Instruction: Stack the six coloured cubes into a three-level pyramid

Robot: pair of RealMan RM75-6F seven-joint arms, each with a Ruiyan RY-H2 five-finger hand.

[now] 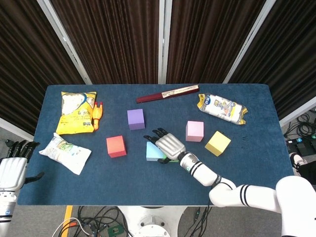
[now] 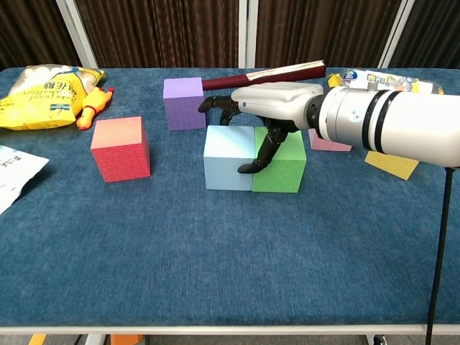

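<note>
White and black, the right hand (image 2: 267, 108) hovers palm down over the green cube (image 2: 279, 159) and light blue cube (image 2: 229, 157), fingers (image 2: 215, 102) spread and holding nothing. Its thumb hangs down in front of the seam where the two cubes meet; I cannot tell whether it touches them. From the head view the hand (image 1: 167, 144) hides the green cube almost wholly, and the blue one (image 1: 153, 152) shows at its left.

These two cubes sit side by side, touching, on the blue table (image 2: 215, 251). Behind them stands the purple cube (image 2: 182, 103); the red cube (image 2: 121, 148) is well apart to the left. A pink cube (image 1: 194, 131) and a yellow cube (image 1: 217, 143) lie to the right, near each other, all single on the cloth.

Farther off are a dark red stick (image 1: 168, 93), a snack bag (image 1: 222, 108) at the right, a yellow bag (image 1: 75, 112) with an orange toy (image 1: 97, 115) beside it, and a white packet (image 1: 65, 152).

At the left table edge, the left hand (image 1: 13, 167) is off the table, fingers apart, empty.
</note>
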